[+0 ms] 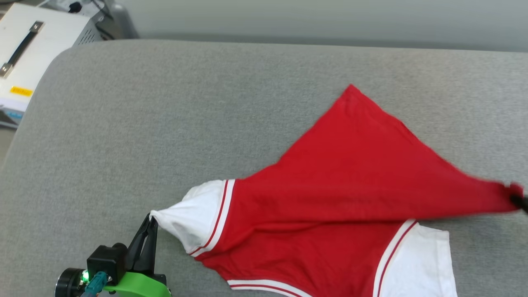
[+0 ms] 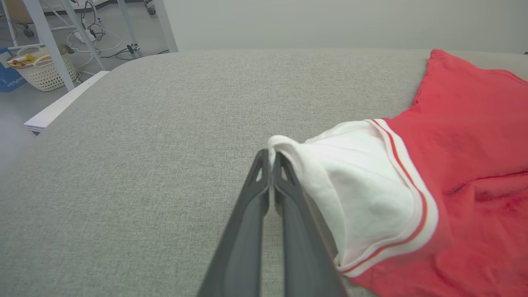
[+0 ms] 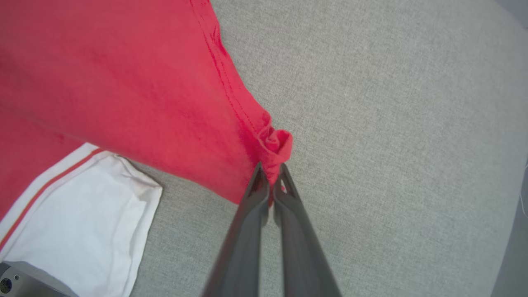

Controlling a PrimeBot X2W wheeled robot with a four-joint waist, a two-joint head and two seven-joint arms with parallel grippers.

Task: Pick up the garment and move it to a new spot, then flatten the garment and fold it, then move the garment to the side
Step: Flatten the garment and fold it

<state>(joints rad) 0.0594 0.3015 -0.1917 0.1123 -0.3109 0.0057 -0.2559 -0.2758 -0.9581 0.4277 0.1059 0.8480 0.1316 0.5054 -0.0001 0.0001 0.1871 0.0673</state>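
Left hand [image 1: 152, 217] is pinched shut on the white sleeve tip, near left. Right hand [image 1: 519, 200] is clamped on a red hem corner at the right. The shirt [image 1: 330, 181] is stretched between them over the grey bench [image 1: 165, 103], with a red flap across its body. Looks mid-flatten; the fold and the move aside aren't done yet.
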